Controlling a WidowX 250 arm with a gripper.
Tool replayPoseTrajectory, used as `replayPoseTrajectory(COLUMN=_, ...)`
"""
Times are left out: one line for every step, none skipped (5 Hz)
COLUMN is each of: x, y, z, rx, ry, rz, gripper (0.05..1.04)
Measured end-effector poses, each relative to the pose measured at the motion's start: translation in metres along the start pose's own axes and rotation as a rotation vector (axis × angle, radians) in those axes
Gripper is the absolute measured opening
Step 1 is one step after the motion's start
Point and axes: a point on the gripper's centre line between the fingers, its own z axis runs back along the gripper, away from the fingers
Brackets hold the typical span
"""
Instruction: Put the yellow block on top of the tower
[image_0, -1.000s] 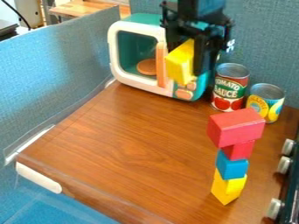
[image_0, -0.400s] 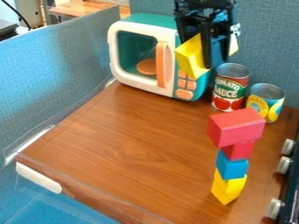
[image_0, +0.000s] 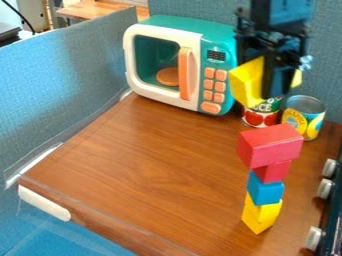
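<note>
"Where is the tool (image_0: 271, 86)?"

"At two o'clock in the view, closed as far as the yellow block (image_0: 246, 82) in its grip allows, holding it aloft."

"And the tower (image_0: 265, 192)?"

"On the worktop (image_0: 153, 160) at four o'clock, a red block (image_0: 270, 146) topmost."

Hangs down from the top edge of the frame, right of centre, as a black robot arm (image_0: 267, 14) with a bluish tint on its upper part. Ends in a black two-finger gripper (image_0: 270, 84) at the upper right, pointed nearly straight down. Shows broad, jagged black hardware above the fingers, with a small pale patch at the right side. Turns one long, dark finger (image_0: 275, 75) toward the camera, leaving the other largely hidden. Clamps closed around a load.
</note>
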Motion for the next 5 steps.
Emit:
replayPoseTrajectory(x=0.011, y=-0.011, z=-0.012, rx=0.011, ry=0.049, rz=-0.038, gripper=0.597)
replayPoseTrajectory(x=0.013, y=-0.016, z=-0.013, rx=0.026, ry=0.060, rz=-0.045, gripper=0.597)
replayPoseTrajectory(x=0.017, y=-0.017, z=-0.019, rx=0.026, ry=0.079, rz=-0.049, gripper=0.597)
replayPoseTrajectory(x=0.028, y=-0.011, z=-0.039, rx=0.056, ry=0.176, rz=0.020, gripper=0.597)
replayPoseTrajectory(x=0.012, y=-0.014, z=-0.047, rx=0.053, ry=0.191, rz=0.025, gripper=0.597)
